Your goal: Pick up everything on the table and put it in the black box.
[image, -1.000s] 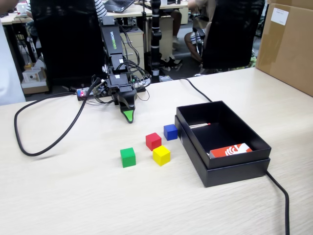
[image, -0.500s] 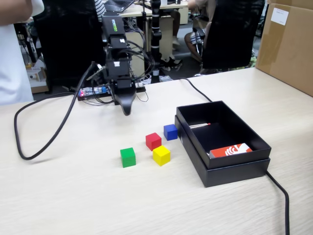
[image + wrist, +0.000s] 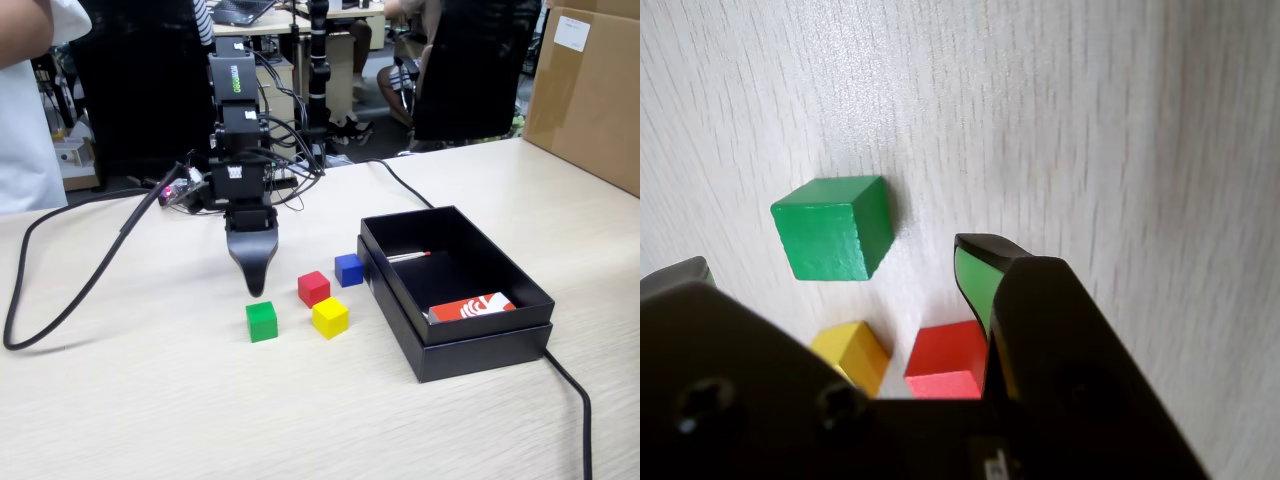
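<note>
While office chairs [image 3: 470,70] crowd the background, pale wood-grain table [image 3: 150,400] carries everything. Gripper [image 3: 256,285] hangs jaws-down above the green cube [image 3: 261,321]; red cube [image 3: 313,288], yellow cube [image 3: 330,317] and blue cube [image 3: 348,269] sit beside the black box [image 3: 480,350]. Wrist view shows jaws spread wide, blue cube cut off.
</note>
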